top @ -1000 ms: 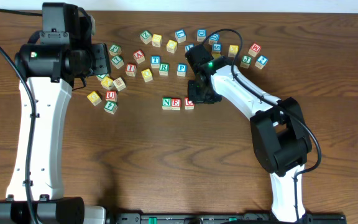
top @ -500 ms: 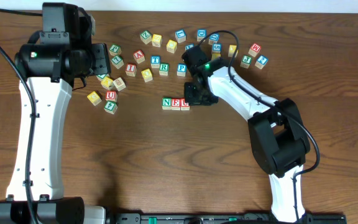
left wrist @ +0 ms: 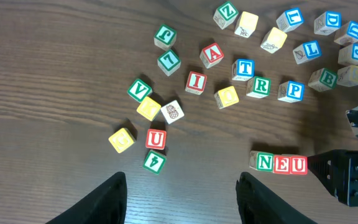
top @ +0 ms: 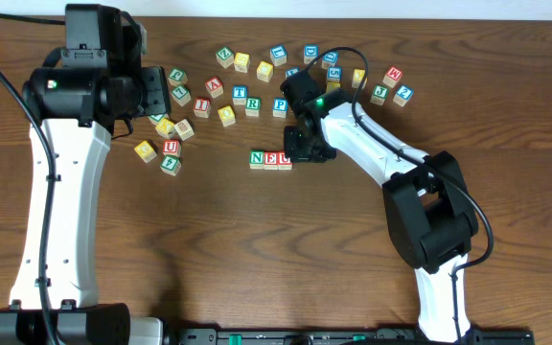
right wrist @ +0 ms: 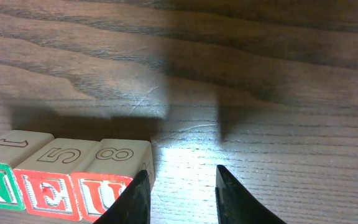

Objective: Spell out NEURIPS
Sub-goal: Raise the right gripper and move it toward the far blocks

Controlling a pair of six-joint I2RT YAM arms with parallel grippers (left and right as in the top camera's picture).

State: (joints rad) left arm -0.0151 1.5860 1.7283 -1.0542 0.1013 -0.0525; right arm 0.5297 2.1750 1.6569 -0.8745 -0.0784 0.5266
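Note:
Three cubes stand in a row: green N [top: 257, 159], red E [top: 271, 159] and red U [top: 285, 160], touching side by side. My right gripper [right wrist: 180, 202] is open just right of the U [right wrist: 107, 190]; its left finger rests against that cube's side and only bare table lies between the jaws. Among the loose cubes at the back are the green R [left wrist: 261, 86], blue P [left wrist: 295, 91] and red I [left wrist: 196, 81], with yellow-topped cubes [left wrist: 227, 96] nearby. My left gripper [left wrist: 182, 202] hangs open above bare wood, holding nothing.
Other letter cubes are scattered along the back: T [left wrist: 245, 68], A [left wrist: 212, 54], V [left wrist: 139, 90], a second red U [left wrist: 156, 138] and several blue ones at the back right [top: 333, 62]. The right arm [top: 372, 144] reaches in over the table's right half.
The right gripper has slid a little to the left, pushing the U cube flush against the E. The left arm has not moved.

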